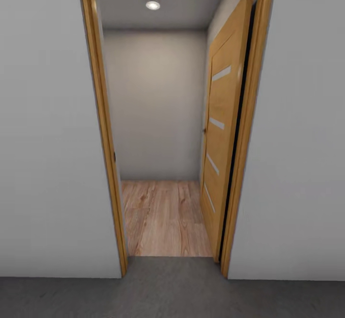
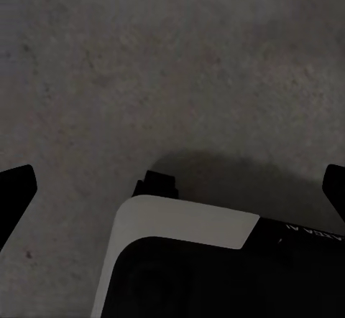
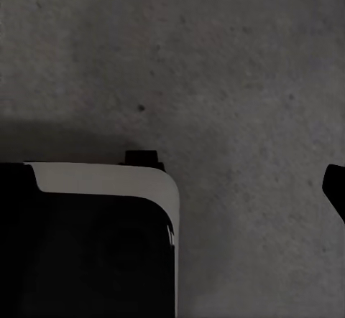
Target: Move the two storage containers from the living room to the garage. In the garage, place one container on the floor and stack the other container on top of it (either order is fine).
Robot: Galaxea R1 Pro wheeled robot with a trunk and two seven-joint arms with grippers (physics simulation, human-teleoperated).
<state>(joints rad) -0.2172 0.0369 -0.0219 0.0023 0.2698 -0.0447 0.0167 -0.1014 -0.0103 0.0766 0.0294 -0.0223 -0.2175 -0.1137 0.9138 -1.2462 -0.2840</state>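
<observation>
Grey concrete floor (image 1: 167, 294) lies under us at a wood-framed doorway (image 1: 103, 131); its door (image 1: 225, 131) stands swung inward over light plank flooring (image 1: 165, 217). Our left pincer (image 2: 172, 189) hangs above that concrete, fingertips (image 2: 16, 189) set wide apart, grasping nothing. Of our right pincer one fingertip (image 3: 335, 187) shows, so we cannot tell its state.

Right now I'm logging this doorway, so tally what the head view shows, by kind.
Open wooden doors: 1
Wooden door frames: 1
Ceiling lights: 1
Pale glass strips in the door: 4
Floor surfaces: 2, wood plank and grey concrete
Total: 9
</observation>
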